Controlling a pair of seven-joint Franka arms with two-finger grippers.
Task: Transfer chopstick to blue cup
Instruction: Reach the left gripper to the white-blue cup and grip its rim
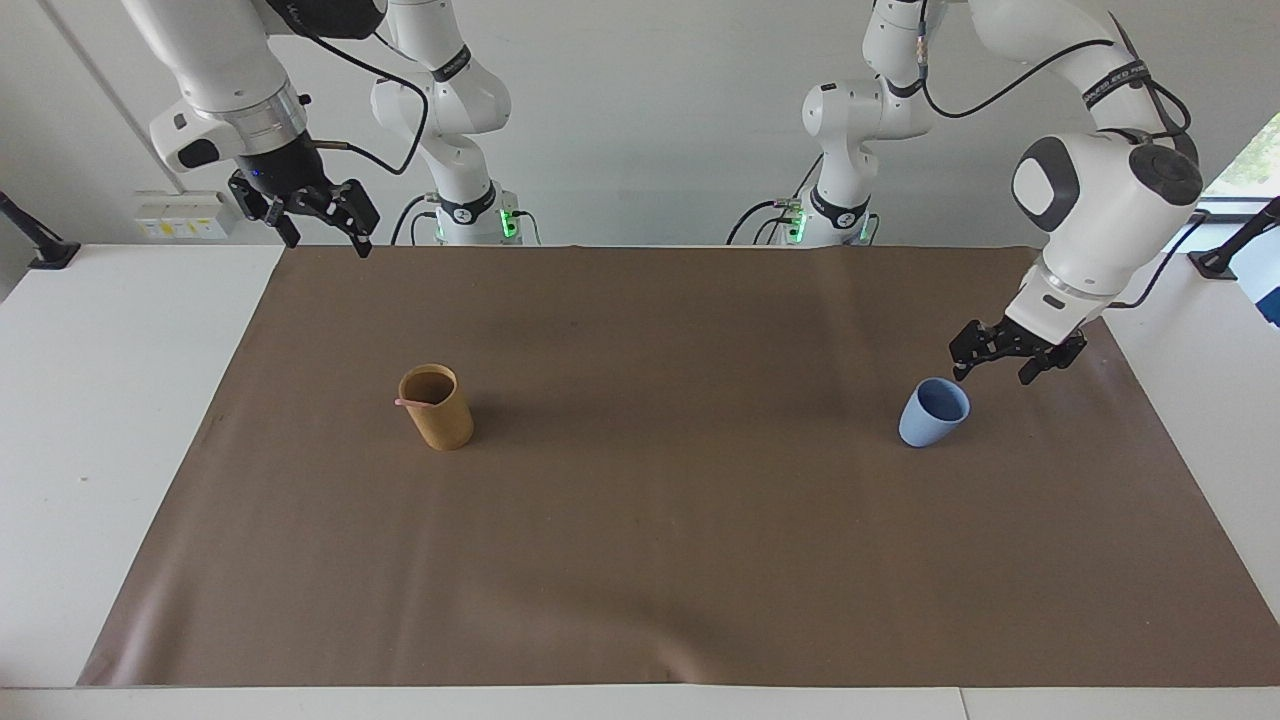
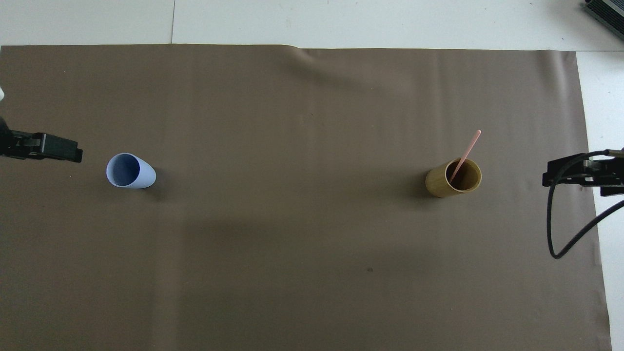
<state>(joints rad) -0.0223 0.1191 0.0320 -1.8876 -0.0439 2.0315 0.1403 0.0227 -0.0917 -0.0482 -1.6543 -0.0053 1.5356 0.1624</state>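
Note:
One pink chopstick [image 2: 465,155] leans in the tan-brown cup [image 2: 453,178], its tip poking past the rim [image 1: 412,403]. This cup [image 1: 437,408] stands on the mat toward the right arm's end. The blue cup [image 1: 933,413] stands upright toward the left arm's end, with nothing in it [image 2: 129,170]. My left gripper [image 1: 992,376] hangs open over the mat, higher than the blue cup and short of it, not touching it; only its tip [image 2: 73,153] shows from overhead. My right gripper [image 1: 328,245] waits open, high over the middle of the mat's right edge.
A brown mat [image 1: 640,540] covers most of the white table [image 1: 110,400]. A black cable [image 2: 553,234] loops down from the right gripper over the mat's edge. A dark device [image 2: 607,12] sits at the table's corner.

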